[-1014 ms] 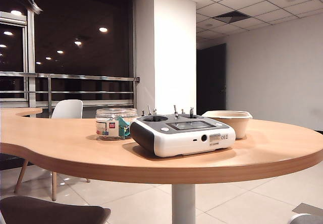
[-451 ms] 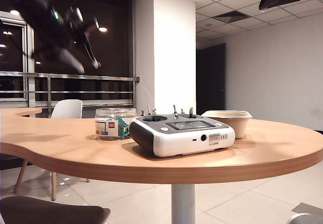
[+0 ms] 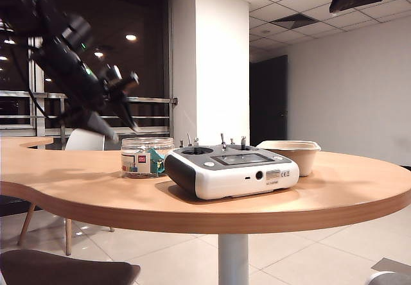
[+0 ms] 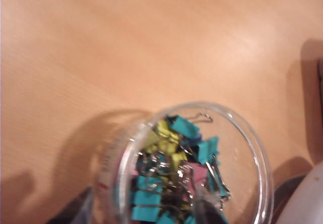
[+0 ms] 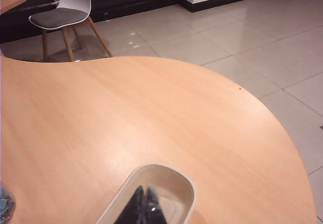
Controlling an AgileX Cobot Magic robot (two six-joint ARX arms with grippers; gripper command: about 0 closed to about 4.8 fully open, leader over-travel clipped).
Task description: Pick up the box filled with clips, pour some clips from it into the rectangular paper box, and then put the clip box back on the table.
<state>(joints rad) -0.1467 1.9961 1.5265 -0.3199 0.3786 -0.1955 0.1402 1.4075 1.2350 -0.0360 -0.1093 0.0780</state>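
1. The left tool [image 3: 119, 115] hangs above the jar of clips [image 3: 147, 157], its fingers apart and holding nothing.
2. The jar stands on the tabletop [image 3: 90, 182], beside the remote controller [image 3: 231, 169].
3. The right tool [image 5: 145, 204], fingers together, is above the paper box [image 5: 166, 181].
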